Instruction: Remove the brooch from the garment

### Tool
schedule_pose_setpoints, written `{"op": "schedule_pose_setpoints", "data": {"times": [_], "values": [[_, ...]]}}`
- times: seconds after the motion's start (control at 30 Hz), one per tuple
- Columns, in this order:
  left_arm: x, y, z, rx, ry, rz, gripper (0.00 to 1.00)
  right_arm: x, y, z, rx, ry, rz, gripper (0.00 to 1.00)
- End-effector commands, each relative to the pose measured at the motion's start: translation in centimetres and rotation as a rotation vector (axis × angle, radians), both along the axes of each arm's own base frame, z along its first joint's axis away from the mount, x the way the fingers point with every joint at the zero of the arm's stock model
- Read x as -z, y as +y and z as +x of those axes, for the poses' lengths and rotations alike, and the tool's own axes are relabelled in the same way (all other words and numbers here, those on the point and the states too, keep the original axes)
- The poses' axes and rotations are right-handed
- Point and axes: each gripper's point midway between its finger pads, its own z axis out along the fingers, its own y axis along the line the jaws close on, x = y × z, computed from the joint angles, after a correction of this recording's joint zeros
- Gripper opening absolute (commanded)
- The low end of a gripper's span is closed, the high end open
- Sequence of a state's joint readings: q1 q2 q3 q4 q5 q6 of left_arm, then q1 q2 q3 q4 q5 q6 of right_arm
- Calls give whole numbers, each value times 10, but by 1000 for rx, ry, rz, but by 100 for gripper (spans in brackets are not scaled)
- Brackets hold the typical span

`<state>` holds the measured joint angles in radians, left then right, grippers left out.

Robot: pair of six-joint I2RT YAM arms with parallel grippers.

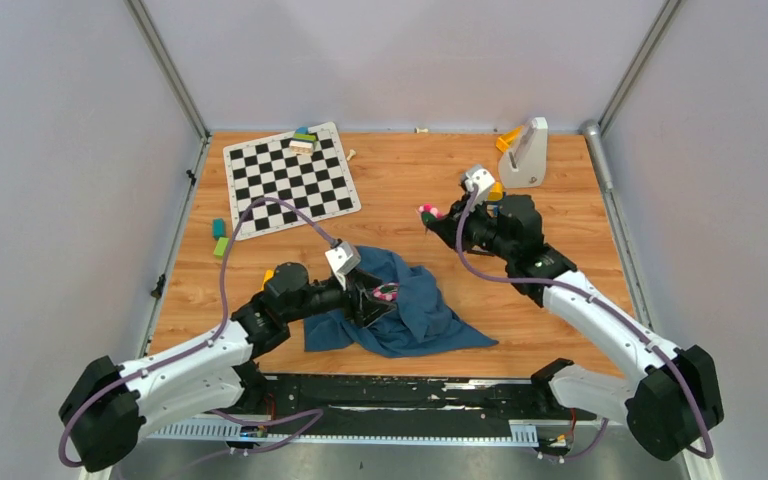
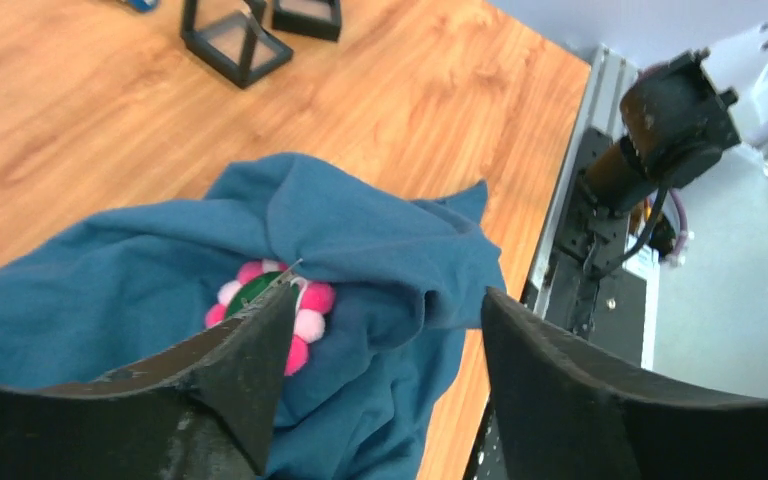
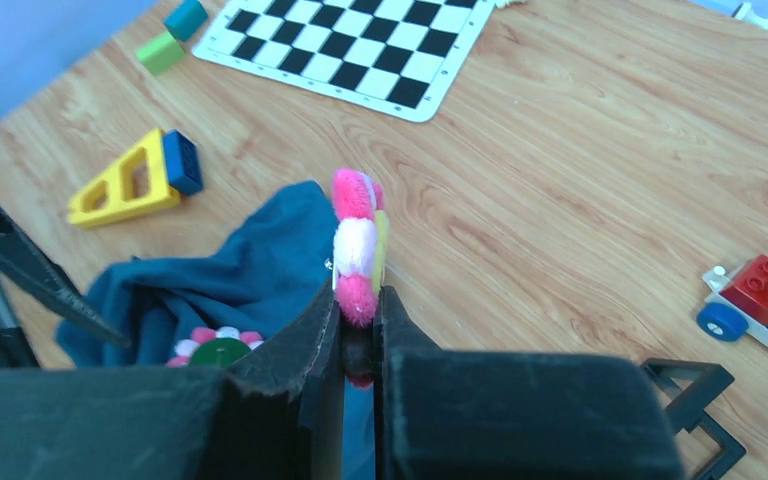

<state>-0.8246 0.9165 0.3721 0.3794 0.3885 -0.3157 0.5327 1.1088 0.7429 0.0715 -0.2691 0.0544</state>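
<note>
My right gripper (image 1: 435, 218) (image 3: 360, 295) is shut on the brooch (image 3: 357, 245), held edge-on with pink and white petals showing. It holds the brooch (image 1: 428, 212) in the air, right of and apart from the blue garment (image 1: 420, 320). A second pink-and-white flower piece with a green centre (image 2: 260, 300) (image 3: 215, 350) (image 1: 385, 292) lies on the garment (image 2: 380, 230). My left gripper (image 1: 375, 295) (image 2: 390, 310) is open over the cloth. Its left fingertip (image 2: 270, 320) is well above that flower piece.
A chessboard (image 1: 290, 180) with stacked blocks (image 1: 303, 140) lies at the back left, with green blocks (image 1: 220, 237) beside it. A grey stand (image 1: 527, 152) is at the back right. A yellow triangular block (image 3: 125, 185), a toy brick car (image 3: 760, 300) and black frames (image 2: 235, 40) lie on the table.
</note>
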Motion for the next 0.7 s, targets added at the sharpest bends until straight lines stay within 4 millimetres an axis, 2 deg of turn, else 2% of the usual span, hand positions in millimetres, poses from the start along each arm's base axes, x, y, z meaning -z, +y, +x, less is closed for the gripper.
{"op": "schedule_pose_setpoints", "data": {"times": [0.0, 0.1, 0.2, 0.3, 0.43, 0.47, 0.5, 0.67], "values": [[-43, 11, 15, -104, -127, -70, 79, -35, 7, -14, -122, 103, 99, 0], [-57, 26, 28, -195, -163, -139, 82, -49, 12, -36, -242, 140, 150, 0], [-77, 36, 35, -167, -124, -260, 80, -53, 14, -49, -309, 213, 199, 0], [-97, 32, 38, -113, -126, -305, 84, -55, 19, -65, -404, 348, 262, 0], [-107, 19, 40, -56, -53, -293, 97, -59, 25, -84, -514, 489, 317, 0], [-104, 15, 41, -44, -25, -282, 99, -58, 25, -87, -535, 505, 322, 0], [-111, 13, 41, -37, -1, -294, 99, -58, 26, -88, -544, 511, 323, 0], [-116, 5, 36, 31, 60, -301, 100, -59, 26, -90, -554, 519, 329, 0]]}}
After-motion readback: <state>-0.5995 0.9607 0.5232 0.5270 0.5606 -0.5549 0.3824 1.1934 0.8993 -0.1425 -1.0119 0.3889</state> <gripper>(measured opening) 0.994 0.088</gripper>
